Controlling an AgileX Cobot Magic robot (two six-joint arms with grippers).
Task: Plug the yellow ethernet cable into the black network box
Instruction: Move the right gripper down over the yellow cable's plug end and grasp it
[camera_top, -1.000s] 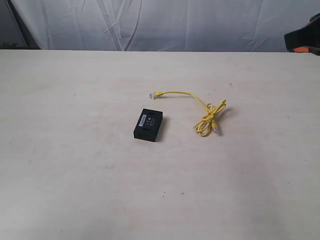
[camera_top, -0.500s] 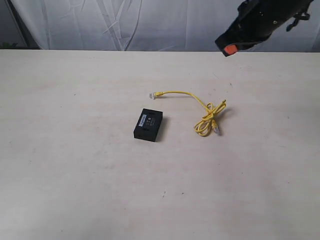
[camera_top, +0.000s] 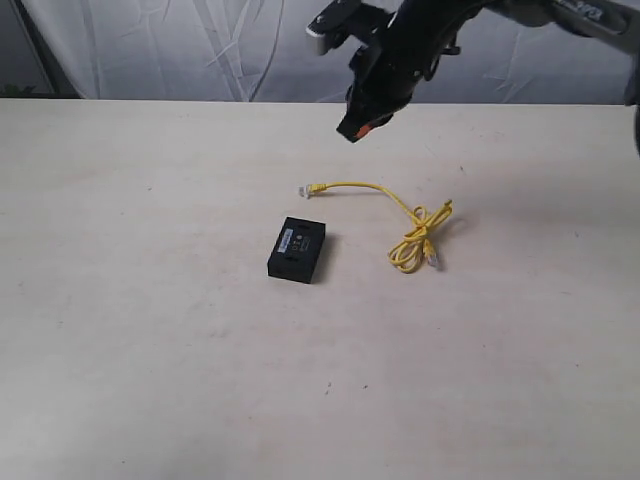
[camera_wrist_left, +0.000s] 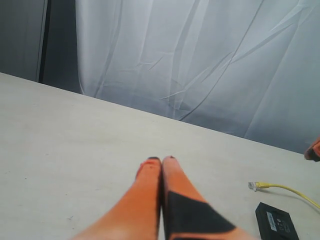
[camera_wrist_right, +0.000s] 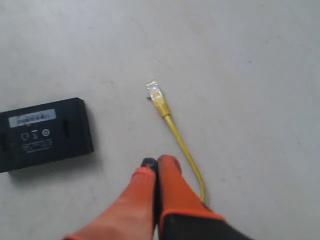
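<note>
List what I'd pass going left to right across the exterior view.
black network box → right claw, up in the air → tied bundle of the yellow ethernet cable. Its free plug shares the box's span, so it is omitted.

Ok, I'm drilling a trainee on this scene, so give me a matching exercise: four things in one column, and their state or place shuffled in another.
1 yellow ethernet cable
2 black network box
3 right gripper
4 left gripper

A flat on the table, label up
B shut, hovering near the cable's free plug
C unplugged, partly bundled
D shut, absent from the exterior view

Pairs: 1-C, 2-A, 3-B, 4-D
</note>
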